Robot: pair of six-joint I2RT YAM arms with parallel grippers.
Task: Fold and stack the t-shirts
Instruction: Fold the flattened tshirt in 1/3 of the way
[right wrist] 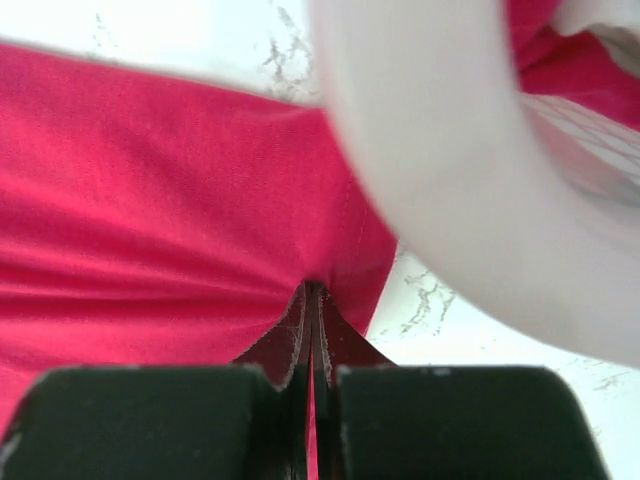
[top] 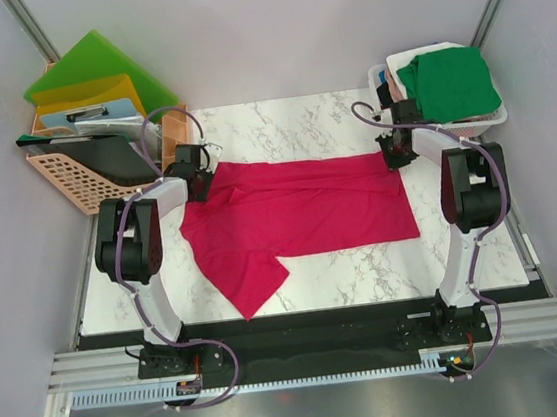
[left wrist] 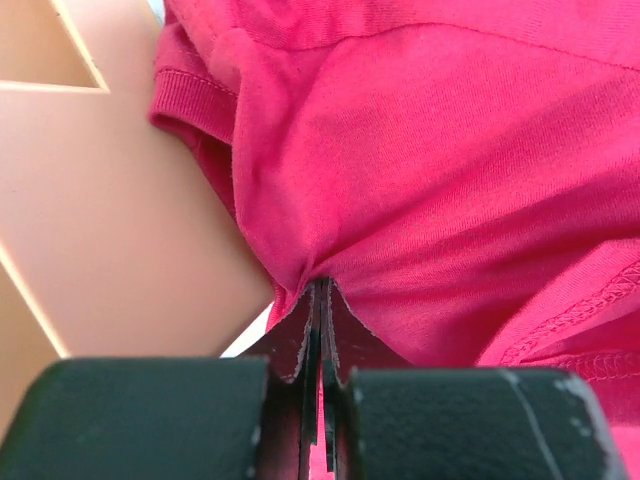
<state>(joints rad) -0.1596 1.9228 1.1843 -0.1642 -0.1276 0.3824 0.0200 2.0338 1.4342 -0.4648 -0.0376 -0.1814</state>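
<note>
The crimson-pink t-shirt lies spread across the middle of the marble table, folded lengthwise, one sleeve hanging toward the front. My left gripper is shut on its left end, near the collar; in the left wrist view the cloth bunches into the closed tips. My right gripper is shut on its right end; in the right wrist view the cloth is pinched at the tips. A green t-shirt lies on top of other shirts in the white basket at the back right.
A peach plastic basket holding green and yellow folders stands at the back left, close to my left gripper; its wall shows in the left wrist view. The white basket's rim is close above my right gripper.
</note>
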